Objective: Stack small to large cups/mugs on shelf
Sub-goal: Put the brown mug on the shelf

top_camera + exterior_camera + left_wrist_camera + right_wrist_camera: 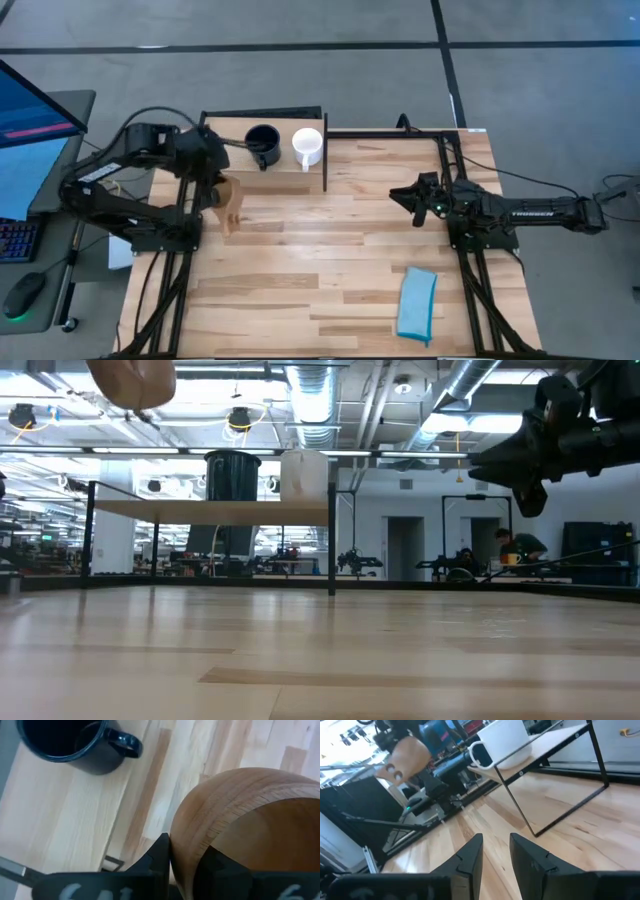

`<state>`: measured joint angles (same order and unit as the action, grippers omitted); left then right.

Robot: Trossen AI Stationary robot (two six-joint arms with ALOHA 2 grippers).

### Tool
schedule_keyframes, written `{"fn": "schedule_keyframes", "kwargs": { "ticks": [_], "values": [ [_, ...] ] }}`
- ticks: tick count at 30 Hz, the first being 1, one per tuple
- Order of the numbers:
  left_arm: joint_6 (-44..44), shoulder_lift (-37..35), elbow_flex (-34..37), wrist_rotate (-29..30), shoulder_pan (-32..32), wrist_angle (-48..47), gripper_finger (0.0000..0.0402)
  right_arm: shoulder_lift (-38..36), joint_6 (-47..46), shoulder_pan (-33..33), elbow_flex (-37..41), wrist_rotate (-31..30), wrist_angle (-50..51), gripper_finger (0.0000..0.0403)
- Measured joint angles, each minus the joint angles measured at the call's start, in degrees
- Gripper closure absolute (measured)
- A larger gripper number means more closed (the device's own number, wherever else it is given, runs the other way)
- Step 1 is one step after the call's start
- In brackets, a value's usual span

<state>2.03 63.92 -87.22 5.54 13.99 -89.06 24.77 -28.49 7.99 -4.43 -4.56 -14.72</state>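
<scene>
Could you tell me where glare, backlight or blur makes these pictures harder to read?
Low view: bright ceiling lights leave the dark mug a silhouette on the shelf. Left wrist view: the wooden cup fills the lower right of the frame, soft at its rim. High view: evenly lit.

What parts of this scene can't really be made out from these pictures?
- Wooden cup: its long handle is out of frame in the left wrist view, and the top edge cuts the cup in the low view.
- Dark mug and white mug: contents unseen from the low view.
- Blue cloth: absent from the low view.
</scene>
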Motion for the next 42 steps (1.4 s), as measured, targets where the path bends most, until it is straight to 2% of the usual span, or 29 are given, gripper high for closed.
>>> {"fn": "schedule_keyframes", "kwargs": {
  "ticks": [12, 19, 23, 28, 33, 36, 42],
  "values": [
    [-17.4, 3.7, 0.1, -5.3, 21.9, 0.0, 0.0375, 0.0, 0.0, -0.1, 0.0, 0.0, -1.2, 0.0284],
    [-26.6, 4.0, 0.0, -5.0, 34.3, -0.7, 0.0375, 0.0, 0.0, -0.1, 0.0, 0.0, -1.2, 0.0284],
    [-28.4, 5.9, 0.0, -1.5, 36.7, -0.4, 0.0375, 0.0, 0.0, -0.1, 0.0, 0.0, -1.2, 0.0284],
    [-29.3, 10.1, 0.0, 9.1, 37.2, 0.5, 0.0375, 0.0, 0.0, -0.1, 0.0, 0.0, -1.2, 0.0284],
    [-29.4, 14.2, -1.8, 8.1, 37.0, 0.5, 0.0375, 0.0, 0.0, -0.1, 0.0, 0.0, -1.2, 0.0284],
    [-29.5, 16.7, -5.1, 5.3, 36.0, 1.3, 0.0375, 0.0, 0.0, -0.1, 0.0, 0.0, -1.2, 0.0284],
    [-33.5, 20.8, -13.2, 5.4, 35.8, 1.7, 0.0375, 0.0, 0.0, -0.1, 0.0, 0.0, -1.2, 0.0284]
  ]
}}
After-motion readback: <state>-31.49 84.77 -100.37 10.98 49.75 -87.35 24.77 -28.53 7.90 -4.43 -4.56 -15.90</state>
